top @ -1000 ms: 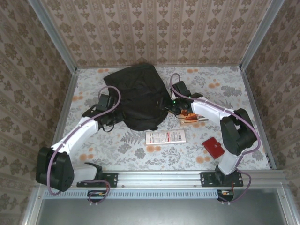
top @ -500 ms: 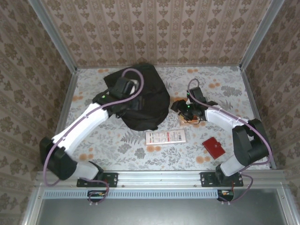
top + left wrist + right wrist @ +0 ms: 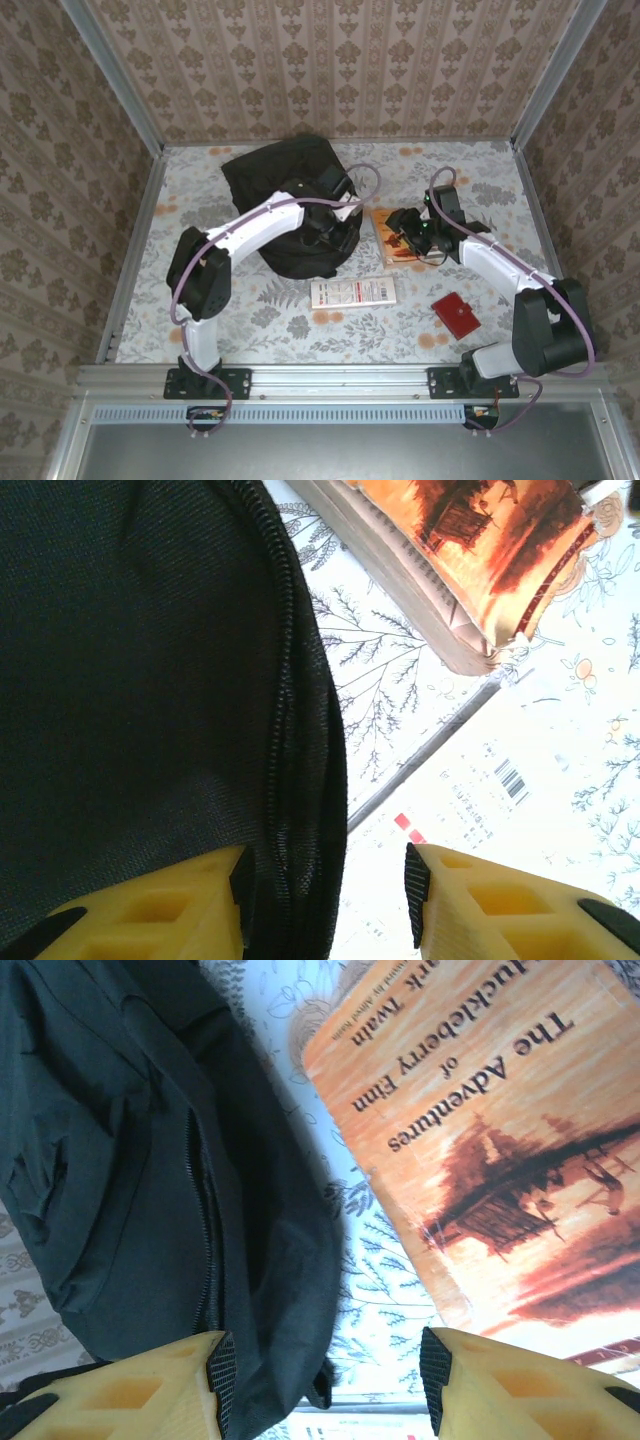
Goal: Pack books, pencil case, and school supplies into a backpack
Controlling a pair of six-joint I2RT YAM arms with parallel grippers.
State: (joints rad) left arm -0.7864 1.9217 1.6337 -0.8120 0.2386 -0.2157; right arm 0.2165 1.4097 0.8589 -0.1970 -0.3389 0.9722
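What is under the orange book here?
Only the floral table shows around the orange book, which lies flat beside the backpack. Anything directly beneath the book is covered by it.

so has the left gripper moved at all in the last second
Yes. The left gripper has swung rightward in the top view, from the left side of the backpack across to its right edge, nearer the orange book.
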